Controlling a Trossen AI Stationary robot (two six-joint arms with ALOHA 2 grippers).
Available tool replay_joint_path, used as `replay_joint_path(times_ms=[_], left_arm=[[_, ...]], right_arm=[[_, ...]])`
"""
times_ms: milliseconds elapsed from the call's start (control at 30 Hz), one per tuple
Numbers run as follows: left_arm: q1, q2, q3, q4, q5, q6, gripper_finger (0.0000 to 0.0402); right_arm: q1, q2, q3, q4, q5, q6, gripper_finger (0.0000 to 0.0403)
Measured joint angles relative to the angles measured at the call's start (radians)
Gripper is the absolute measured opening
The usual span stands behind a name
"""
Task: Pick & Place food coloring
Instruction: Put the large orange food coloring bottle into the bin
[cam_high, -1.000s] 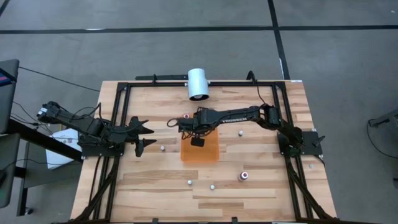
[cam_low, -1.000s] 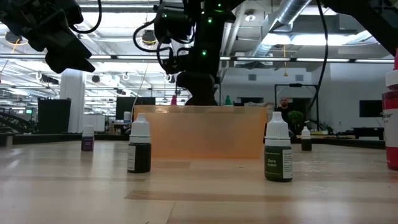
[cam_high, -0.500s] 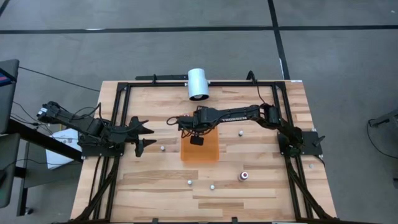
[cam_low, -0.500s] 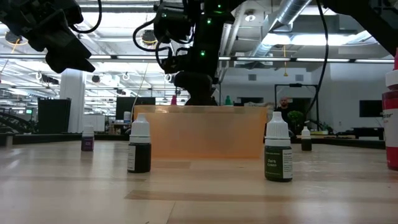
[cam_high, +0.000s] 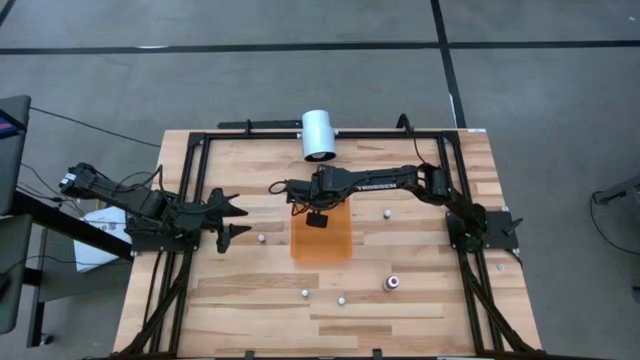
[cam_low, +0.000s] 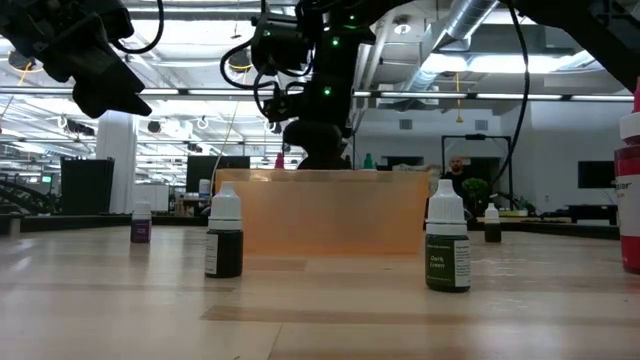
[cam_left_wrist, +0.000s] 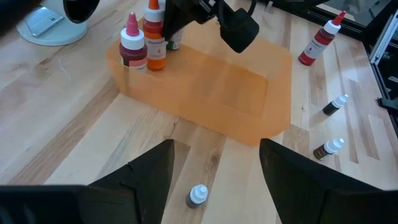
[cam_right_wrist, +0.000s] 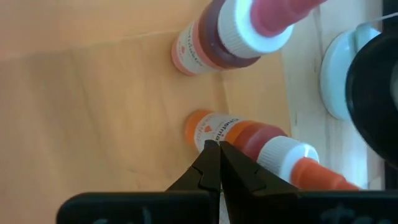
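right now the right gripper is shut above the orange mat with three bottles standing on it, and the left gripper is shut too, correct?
Not quite. The left gripper is open: the left wrist view shows its two fingers spread wide apart over the table. The rest holds: the right gripper is shut above the orange mat, where three bottles stand.

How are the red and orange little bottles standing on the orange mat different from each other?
The red bottle has a red cap and a dark red body; the orange bottle has an orange cap and an orange body. In the left wrist view, the orange bottle looks taller than the red bottle. Both stand upright, side by side, at one corner of the orange mat, and each has a white collar.
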Motion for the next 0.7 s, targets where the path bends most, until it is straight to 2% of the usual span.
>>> replay_joint_path(times_ms=[700], left_arm=[[0.000, 0.000, 0.000, 0.000, -0.001, 0.000, 0.0229]], right_arm=[[0.043, 0.000, 0.000, 0.017, 0.005, 0.002, 0.0001]])
